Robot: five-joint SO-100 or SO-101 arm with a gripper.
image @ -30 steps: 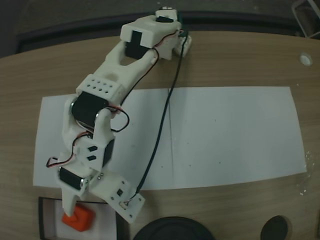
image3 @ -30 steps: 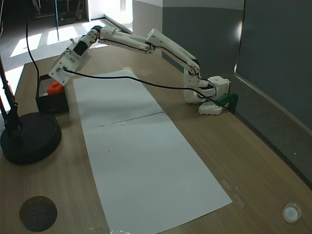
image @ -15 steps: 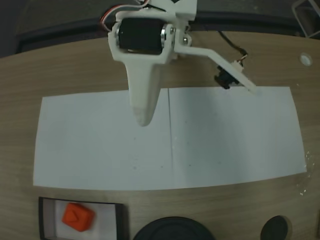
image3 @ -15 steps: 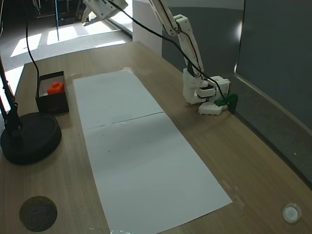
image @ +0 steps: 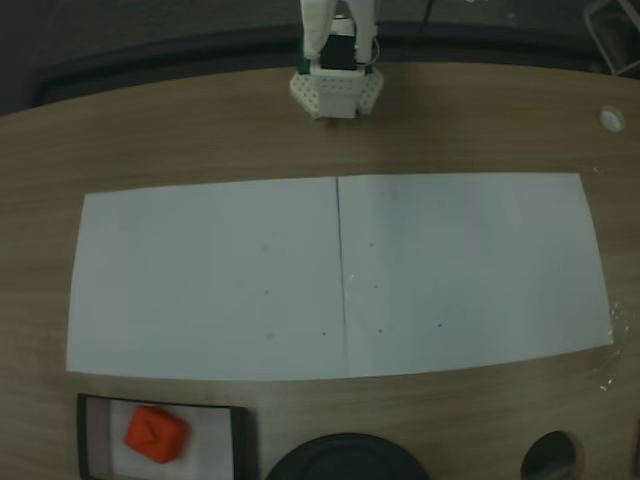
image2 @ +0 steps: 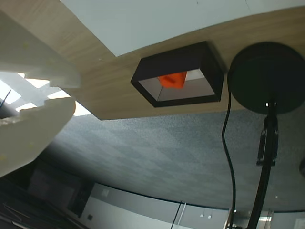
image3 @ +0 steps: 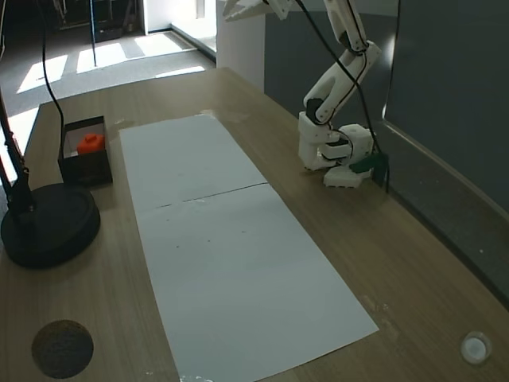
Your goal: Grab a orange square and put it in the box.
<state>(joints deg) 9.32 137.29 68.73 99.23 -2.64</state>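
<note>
Fingers [image2: 40, 102] of the arm sit at the left edge of the wrist view, spread apart with nothing between them, a clear gap showing between the toothed upper one and the smooth lower one. In a fixed view the same fingers [image3: 250, 8] are lifted high above the far end of the tabletop, close to the arm's base [image3: 334, 155]. The orange square [image: 155, 435] lies inside the box [image: 90, 405], on its white floor, at the near left corner of the tabletop as that fixed view shows it, beside the round black lamp base [image: 345, 460]. From the fingers the cube lies well apart, across the whole white paper sheet [image: 340, 275], and the wrist view looks back at the box [image2: 209, 59] with the cube [image2: 172, 79] resting in it. A second ago the fingers were down at the box with the cube right under them; half a second ago they were already raised over the paper, and now the arm has folded back toward its base. Judged from this, the placing is done and nothing remains to be grasped.
</note>
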